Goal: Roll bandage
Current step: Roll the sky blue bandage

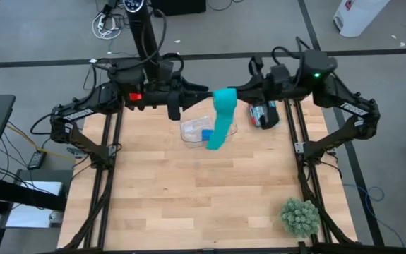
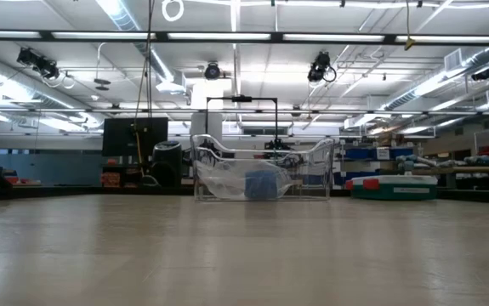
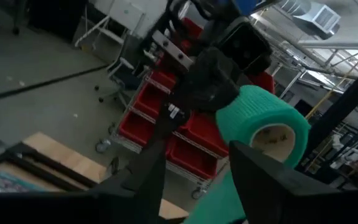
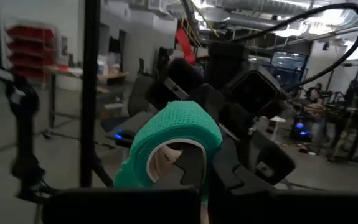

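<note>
The teal bandage (image 1: 223,100) is a partly wound roll held high over the table's far middle, and its loose tail (image 1: 217,132) hangs down from it. My right gripper (image 1: 241,96) reaches it level from the right and is shut on it. My left gripper (image 1: 204,93) comes level from the left with its fingers open. In the left wrist view the roll (image 3: 261,119) stands just past one left finger (image 3: 267,177). Neither gripper nor the bandage shows in the low view. My right gripper holds the roll by its wall at the end facing it (image 4: 198,144). One finger (image 4: 190,169) looks to enter the hollow core and the other (image 4: 230,174) lies outside. The fingers come level from the table's right. The roll is clear of the table, its tail hanging slack. My left gripper is open at the roll's other end (image 3: 272,140); whether its finger touches the roll I cannot tell.
A clear plastic container (image 1: 192,129) with a blue roll (image 1: 207,134) inside stands on the table under the hanging tail; it also shows in the low view (image 2: 316,170). A red-and-blue pack (image 1: 265,114) lies at the far right, and a small green plant (image 1: 300,216) stands at the near right.
</note>
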{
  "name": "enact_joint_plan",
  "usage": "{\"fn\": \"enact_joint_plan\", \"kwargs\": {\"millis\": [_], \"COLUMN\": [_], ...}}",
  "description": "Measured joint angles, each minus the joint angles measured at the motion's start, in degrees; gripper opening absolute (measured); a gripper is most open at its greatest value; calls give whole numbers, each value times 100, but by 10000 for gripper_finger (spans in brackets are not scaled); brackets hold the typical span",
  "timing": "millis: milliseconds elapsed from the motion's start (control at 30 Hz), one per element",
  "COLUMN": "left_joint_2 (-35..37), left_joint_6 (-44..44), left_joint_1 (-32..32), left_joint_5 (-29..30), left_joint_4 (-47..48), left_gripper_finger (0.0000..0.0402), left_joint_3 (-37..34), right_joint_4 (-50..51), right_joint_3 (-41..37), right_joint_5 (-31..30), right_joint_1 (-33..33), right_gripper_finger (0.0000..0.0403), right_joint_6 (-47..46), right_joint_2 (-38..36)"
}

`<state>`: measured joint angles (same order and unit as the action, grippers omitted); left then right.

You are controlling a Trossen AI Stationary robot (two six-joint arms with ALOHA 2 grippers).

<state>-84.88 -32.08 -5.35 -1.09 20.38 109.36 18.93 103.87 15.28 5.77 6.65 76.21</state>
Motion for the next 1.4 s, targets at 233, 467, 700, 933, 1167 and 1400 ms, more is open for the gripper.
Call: {"fn": "enact_joint_plan", "kwargs": {"millis": [233, 467, 700, 933, 1167, 1400], "left_joint_2": [73, 54, 48, 26, 4, 6], "left_joint_6": [297, 702, 549, 293, 339, 640], "left_joint_1": [81, 429, 845, 986, 986, 986], "left_joint_5": [-5, 235, 851, 1685, 2264, 2493], "left_joint_4": [-178, 159, 1226, 1513, 1519, 1519], "left_gripper_finger": [186, 176, 170, 169, 169, 169], "left_joint_3": [7, 7, 7, 7, 4, 4], "right_joint_4": [203, 842, 289, -153, -249, -313], "right_joint_3": [5, -5, -6, -4, -4, -4], "right_joint_5": [427, 1232, 1342, 1344, 1096, 991], "right_joint_1": [496, 1057, 1297, 1538, 1506, 1320], "right_gripper_finger": [0, 0, 0, 0, 0, 0], "right_joint_6": [-2042, -3726, -4273, -5057, -5316, -5311], "right_joint_2": [-93, 256, 510, 522, 529, 529]}}
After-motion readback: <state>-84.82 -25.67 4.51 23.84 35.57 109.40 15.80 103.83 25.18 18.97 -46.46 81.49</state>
